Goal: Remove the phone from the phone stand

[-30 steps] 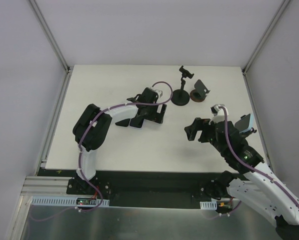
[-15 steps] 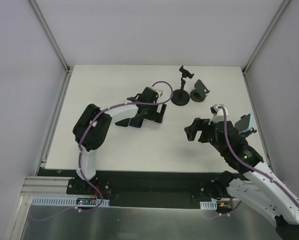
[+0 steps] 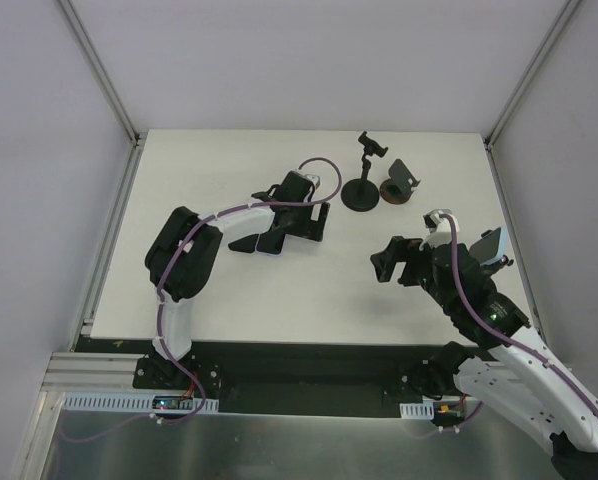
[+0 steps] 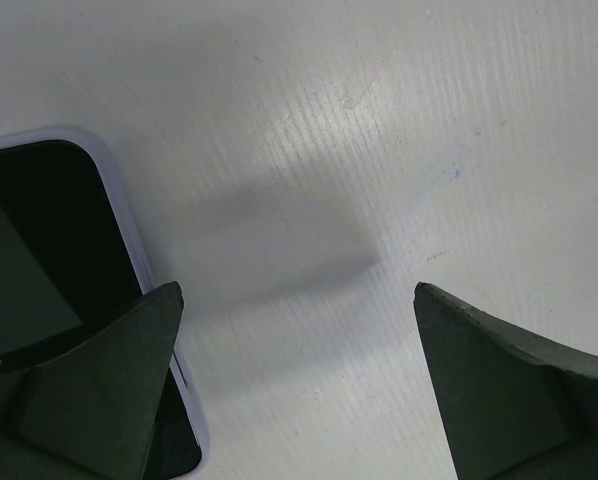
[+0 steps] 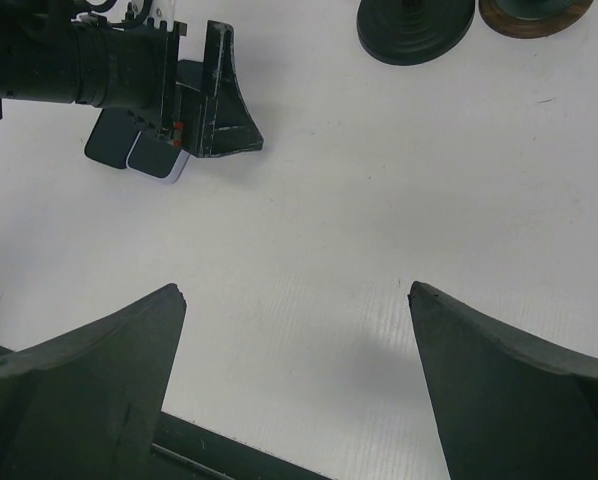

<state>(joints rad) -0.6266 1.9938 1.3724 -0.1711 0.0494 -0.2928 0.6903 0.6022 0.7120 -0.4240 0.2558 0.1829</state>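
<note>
Left gripper (image 4: 294, 300), jaws wide apart and holding nothing, low over the table (image 4: 399, 120); phone (image 4: 64, 230) lying flat on the table, dark face up, partly under one finger. Right gripper (image 5: 297, 300) likewise spread and holding nothing, well apart. Phone stand (image 3: 362, 186) upright near the far edge, separate from the phone

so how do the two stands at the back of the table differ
The tall stand rises on a thin pole from a black round base and ends in a small clamp; the low stand is squat, with a slanted dark plate. The tall stand's base is all black; the low stand's base looks brownish. Both are round-based and empty: the phone lies flat on the table by the left tool.
</note>
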